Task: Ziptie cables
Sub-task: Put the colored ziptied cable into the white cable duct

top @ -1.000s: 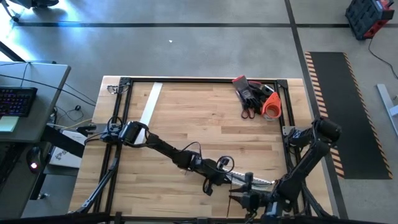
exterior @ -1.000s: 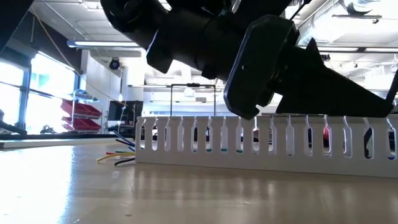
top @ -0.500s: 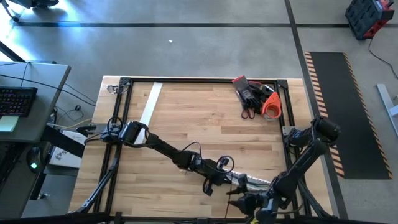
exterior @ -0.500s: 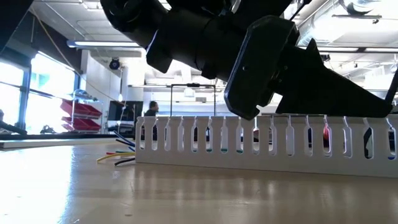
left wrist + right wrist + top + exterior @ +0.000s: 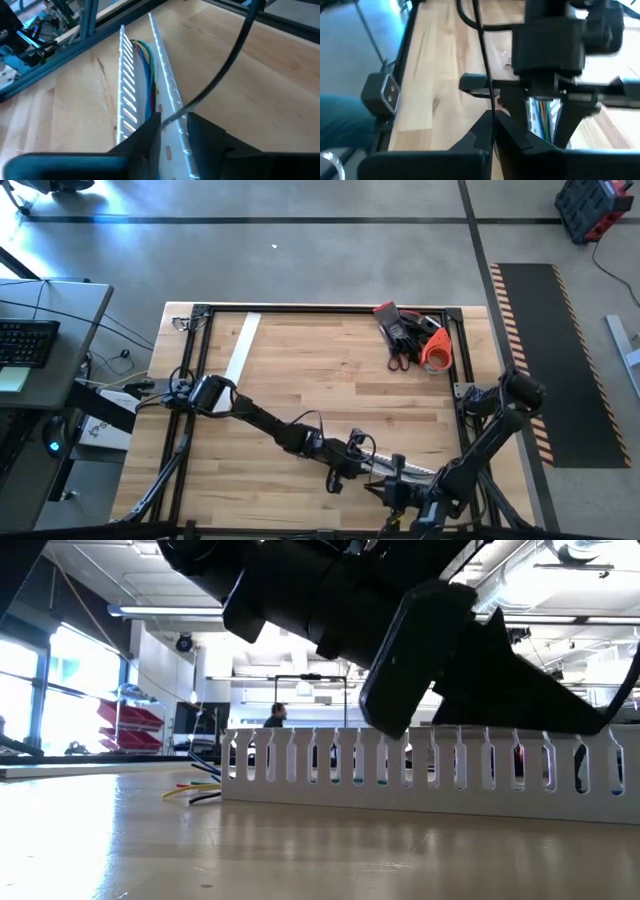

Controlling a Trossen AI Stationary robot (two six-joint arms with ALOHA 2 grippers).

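Note:
A white slotted channel [image 5: 412, 471] lies near the table's near edge, its slotted wall upright [image 5: 400, 770]. Thin red, green and blue cables [image 5: 146, 65] lie inside it, and their ends stick out of one end [image 5: 195, 790]. My left gripper [image 5: 366, 461] reaches over from the table's left and is slightly open at the channel [image 5: 127, 95]. My right gripper [image 5: 386, 491] faces it from the near right, shut [image 5: 493, 127] on a thin black strip [image 5: 482, 60]. My left gripper is parted around one side wall of the channel [image 5: 172, 145], one finger inside the channel [image 5: 147, 137] and one outside [image 5: 202, 132]. It comes slanting down along the channel, which rests on the table. My right gripper holds the black strip at its fingertips [image 5: 491, 117]. The strip [image 5: 225, 70] runs on in a curve toward the channel wall by my left fingers.
A second flat white strip [image 5: 240, 345] lies at the far left of the table. A red, black and orange heap of tools [image 5: 410, 335] sits at the far right corner. A black frame [image 5: 190, 380] borders the table. A person [image 5: 272, 718] stands far behind.
My left gripper has shifted slightly and started to open, and the channel has slid a little with it. My right gripper has drawn in from the near edge toward the channel. The person in the room behind has walked on.

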